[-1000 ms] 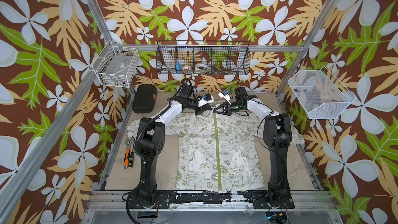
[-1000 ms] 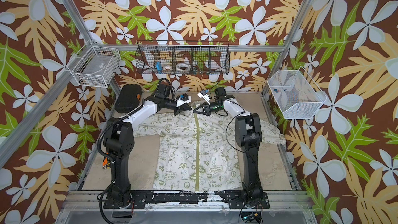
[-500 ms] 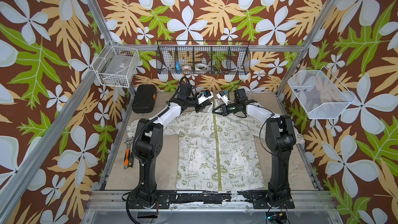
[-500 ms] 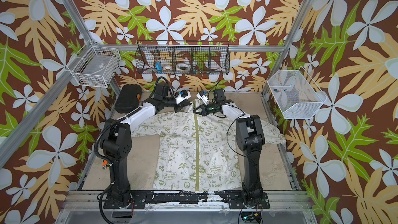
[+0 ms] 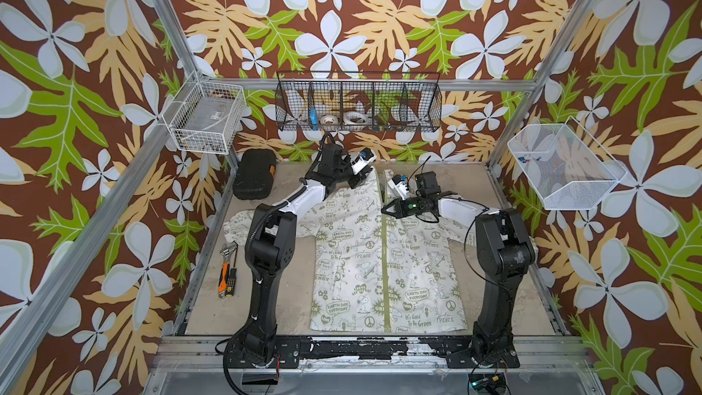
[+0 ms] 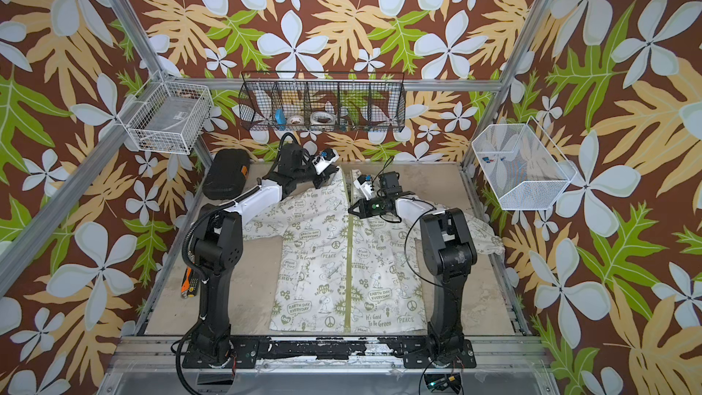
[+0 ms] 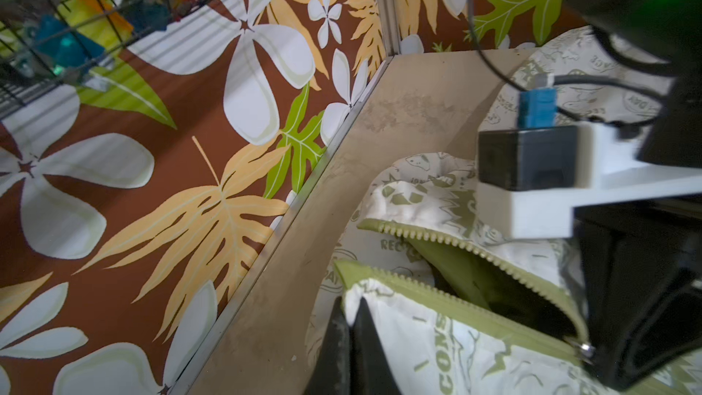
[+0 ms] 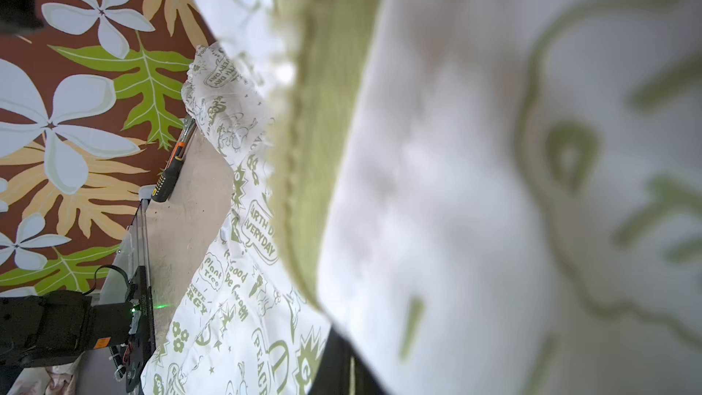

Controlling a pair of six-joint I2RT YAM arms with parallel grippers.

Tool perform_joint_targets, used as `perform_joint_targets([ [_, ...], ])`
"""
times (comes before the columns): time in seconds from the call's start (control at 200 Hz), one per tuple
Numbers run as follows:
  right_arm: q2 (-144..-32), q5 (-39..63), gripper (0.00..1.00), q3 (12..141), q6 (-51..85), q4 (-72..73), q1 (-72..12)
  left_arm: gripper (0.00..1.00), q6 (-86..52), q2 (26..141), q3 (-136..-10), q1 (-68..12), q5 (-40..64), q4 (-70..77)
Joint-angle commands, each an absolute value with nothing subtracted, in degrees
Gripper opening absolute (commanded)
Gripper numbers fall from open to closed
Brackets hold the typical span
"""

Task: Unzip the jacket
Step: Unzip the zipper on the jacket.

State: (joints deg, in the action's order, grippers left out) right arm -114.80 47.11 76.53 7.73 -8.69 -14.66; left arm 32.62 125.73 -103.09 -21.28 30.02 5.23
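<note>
cream-white child's jacket [image 5: 353, 267] with olive-green cartoon print: lies flat, front up, hem toward the arm bases, mid-table between both arms. looks light, thin, limp, not fragile; likely bunches and drags along if tugged with nothing anchoring it. olive-green front zipper [image 5: 386, 283]: parted at the collar only, closed from chest to hem, so barely begun. best holds, by judgement: small metal zipper pull [image 7: 587, 349] for the drag, collar edge beside the teeth for counter-tension. left gripper [image 7: 351, 322], black parallel fingers: jaws together, pinching the collar edge on its side. right gripper [image 5: 383, 210], same type: jaws closed at the top of the closed run, seemingly on the zipper pull; contact mostly hidden. surface: worn beige tabletop [image 5: 212, 298], matte, scuffed, probably some friction to help hold the hem. room: brown tropical-flower wallpaper on three sides, aluminium frame posts, black wire basket [image 5: 359, 104] on back wall, white wire basket [image 5: 205, 119] and white mesh basket [image 5: 562, 169] at the sides, black hard case [image 5: 252, 174] in back corner, orange-and-black hand tools [image 5: 226, 275] near the left sleeve.
</note>
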Motion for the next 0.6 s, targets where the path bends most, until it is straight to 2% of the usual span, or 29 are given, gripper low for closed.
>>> perform_joint_targets([
  [0.0, -113.39, 44.50, 0.00, 74.35, 10.16, -5.70, -14.87, 0.00, 30.74, 128.71, -107.27, -21.19, 26.77, 4.75],
  [0.15, -113.07, 42.43, 0.00, 73.19, 7.65, -7.82, -16.14, 0.00, 29.43, 131.92, -110.21, -21.21, 24.55, 4.08],
  [0.38, -112.27, 42.97, 0.00, 69.31, 11.87, -7.37, -19.85, 0.00, 29.39, 135.66, -115.76, -21.19, 17.55, 2.27],
  [0.59, -110.78, 50.26, 0.00, 60.35, 21.66, -0.30, -20.61, 0.00, 30.28, 137.10, -116.97, -21.03, 18.81, 1.39],
])
